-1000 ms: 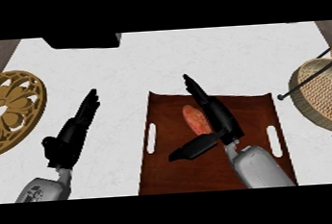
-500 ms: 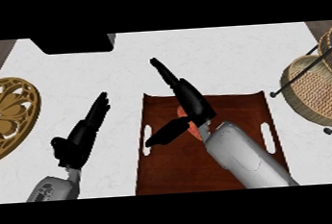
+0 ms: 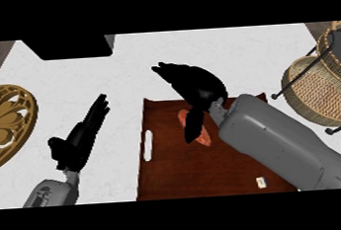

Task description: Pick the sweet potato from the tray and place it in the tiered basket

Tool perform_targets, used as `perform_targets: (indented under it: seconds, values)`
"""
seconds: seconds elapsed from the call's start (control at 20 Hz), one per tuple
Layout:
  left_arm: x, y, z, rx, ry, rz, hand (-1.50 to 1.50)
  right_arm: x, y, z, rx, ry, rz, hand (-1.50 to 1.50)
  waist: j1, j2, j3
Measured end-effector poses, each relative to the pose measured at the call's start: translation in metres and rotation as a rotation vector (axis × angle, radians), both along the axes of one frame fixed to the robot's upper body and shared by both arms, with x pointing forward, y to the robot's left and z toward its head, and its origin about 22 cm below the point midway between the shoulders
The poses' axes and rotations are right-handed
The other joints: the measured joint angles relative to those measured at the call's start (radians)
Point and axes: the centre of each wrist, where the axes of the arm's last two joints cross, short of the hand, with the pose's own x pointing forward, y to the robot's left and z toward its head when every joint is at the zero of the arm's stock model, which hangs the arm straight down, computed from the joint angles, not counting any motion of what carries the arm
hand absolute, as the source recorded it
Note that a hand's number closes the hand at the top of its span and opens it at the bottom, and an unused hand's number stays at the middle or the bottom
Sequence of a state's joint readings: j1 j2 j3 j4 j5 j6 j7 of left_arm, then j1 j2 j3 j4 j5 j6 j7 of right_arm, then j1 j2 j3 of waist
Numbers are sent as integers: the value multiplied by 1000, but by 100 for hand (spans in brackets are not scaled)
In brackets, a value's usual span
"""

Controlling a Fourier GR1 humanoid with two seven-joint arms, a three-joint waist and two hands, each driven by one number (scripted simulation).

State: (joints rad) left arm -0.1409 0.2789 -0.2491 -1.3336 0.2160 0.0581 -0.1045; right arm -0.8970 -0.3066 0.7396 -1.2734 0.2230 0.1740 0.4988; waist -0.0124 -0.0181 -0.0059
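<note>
Head view: right robot hand [image 3: 197, 88] above dark brown wooden tray [image 3: 170, 176], hiding part of orange sweet potato [image 3: 204, 138] lying in tray; spread or pinching, cannot tell. Left robot hand [image 3: 79, 135] spread, fingers straight, over white table [image 3: 127, 65] left of tray. Wicker tiered basket [image 3: 322, 93] far right.

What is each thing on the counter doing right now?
sweet potato: lying in the tray, partly hidden by the right hand.
tray: flat on the counter, holding the sweet potato.
tiered basket: standing at the right, sweet potato not in it.
right hand: over the sweet potato; grip cannot be told.
left hand: open, fingers straight, holding nothing, left of the tray.
gold plate: lying flat at the left edge.
</note>
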Motion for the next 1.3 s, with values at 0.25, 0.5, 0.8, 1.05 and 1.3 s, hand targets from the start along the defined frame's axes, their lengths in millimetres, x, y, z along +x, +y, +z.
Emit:
perform_targets:
  seconds: [0.25, 0.5, 0.8, 1.05, 1.3]
  values:
    - [-3, -4, -5, -4, -6, 4, 0, -18, 21, 34, -222, 52, 32, -150, -1, 5, 3]
    - [-4, 2, 0, -13, -7, -9, 0, -39, 31, 40, -284, 82, 14, -150, 7, 11, 5]
    - [-3, 5, -5, -5, -12, -5, 0, -57, 26, 30, -281, 29, -41, -150, 8, 15, 5]
    - [-4, 4, -4, -5, -22, -14, 0, -49, 27, 4, -379, 27, -112, -150, 15, 17, 5]
    - [-4, -1, 0, -7, -21, -15, 0, -40, 21, -22, -410, 71, -151, -150, 16, 18, 6]
